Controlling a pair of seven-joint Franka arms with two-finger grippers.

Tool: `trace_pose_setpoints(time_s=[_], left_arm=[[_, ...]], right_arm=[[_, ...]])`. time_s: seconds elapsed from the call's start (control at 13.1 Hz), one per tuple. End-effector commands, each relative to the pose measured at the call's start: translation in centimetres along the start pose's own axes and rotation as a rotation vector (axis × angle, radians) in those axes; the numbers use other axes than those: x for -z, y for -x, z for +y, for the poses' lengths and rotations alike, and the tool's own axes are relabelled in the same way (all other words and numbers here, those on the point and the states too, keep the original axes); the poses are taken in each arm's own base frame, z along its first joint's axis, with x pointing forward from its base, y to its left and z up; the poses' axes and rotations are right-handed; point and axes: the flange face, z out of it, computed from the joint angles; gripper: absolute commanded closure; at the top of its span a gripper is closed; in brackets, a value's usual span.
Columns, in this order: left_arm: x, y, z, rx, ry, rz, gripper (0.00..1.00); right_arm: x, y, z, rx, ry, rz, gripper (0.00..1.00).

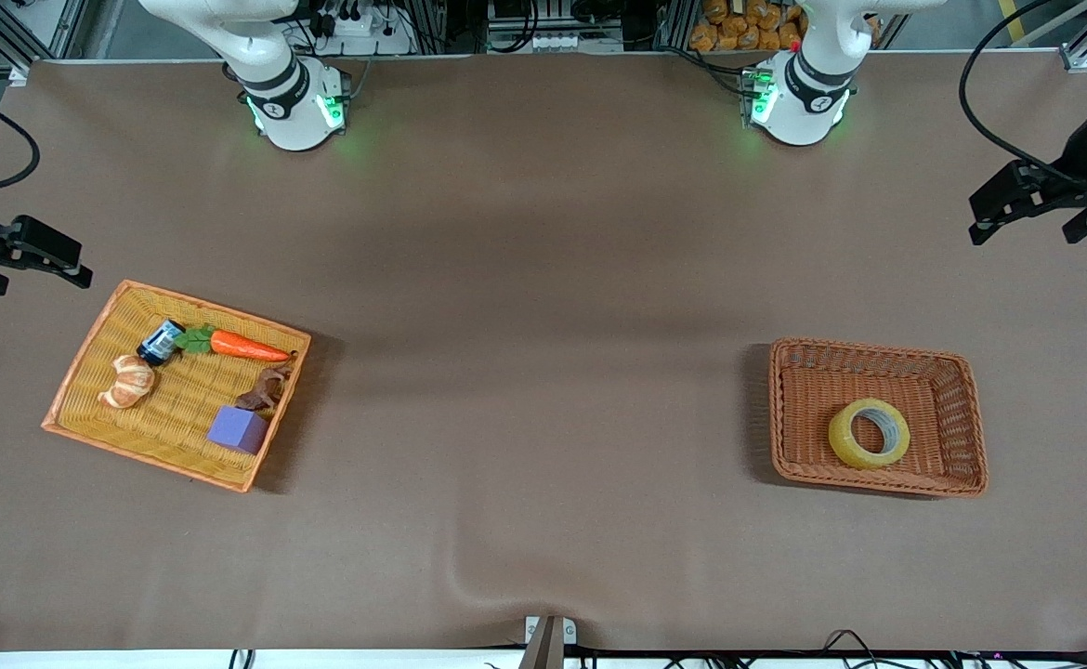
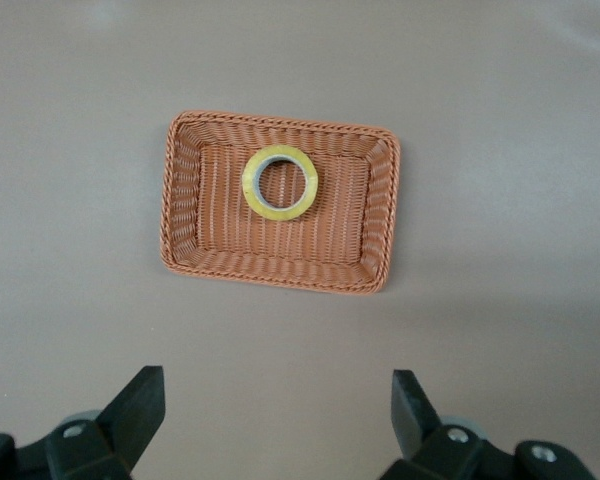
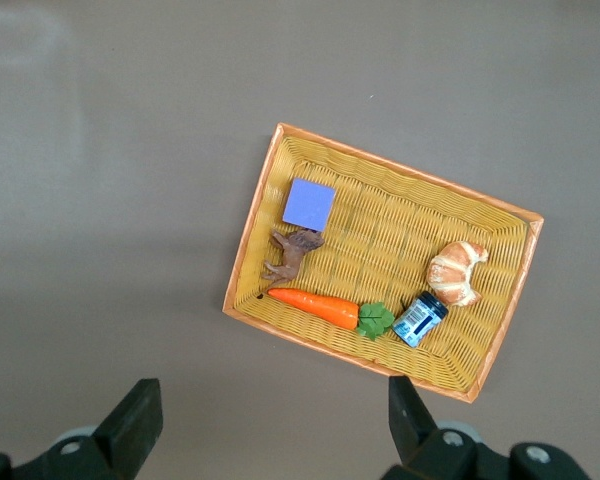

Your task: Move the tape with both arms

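Tape (image 1: pixel 869 433) lies flat in the brown basket (image 1: pixel 962 409) at the left arm's end of the table. At the right arm's end sits the yellow tray (image 1: pixel 88 362), with a carrot (image 1: pixel 244 346), purple block (image 1: pixel 238 428), croissant (image 1: pixel 127 382) and small jar (image 1: pixel 161 341). Both arms hang high at the table's ends, left gripper (image 2: pixel 278 410) and right gripper (image 3: pixel 270 420) each spread wide, holding nothing. This could be start or finish. Any pickup should pinch the roll's wall through its hole.

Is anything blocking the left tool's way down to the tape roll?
Nothing visible. The tape roll lies alone in the brown basket, hole up. The left tool hangs open above the bare table, and the right tool waits open.
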Motion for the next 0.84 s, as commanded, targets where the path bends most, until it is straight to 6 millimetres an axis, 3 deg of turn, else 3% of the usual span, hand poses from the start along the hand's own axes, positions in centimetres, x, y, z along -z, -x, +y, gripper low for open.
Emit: trace_pose_setpoints(time_s=[0.0,0.76], left_arm=[[0.1,1.0,-0.4,-0.040,0.019,-0.029,0.00],[0.7,0.9,-0.2,-0.043,0.030,-0.035,0.00]], right_arm=[[0.2,0.2,0.4,-0.003,-0.010,0.000,0.00],[0.2,0.3,1.8,-0.024,-0.002,0.001,0.00]])
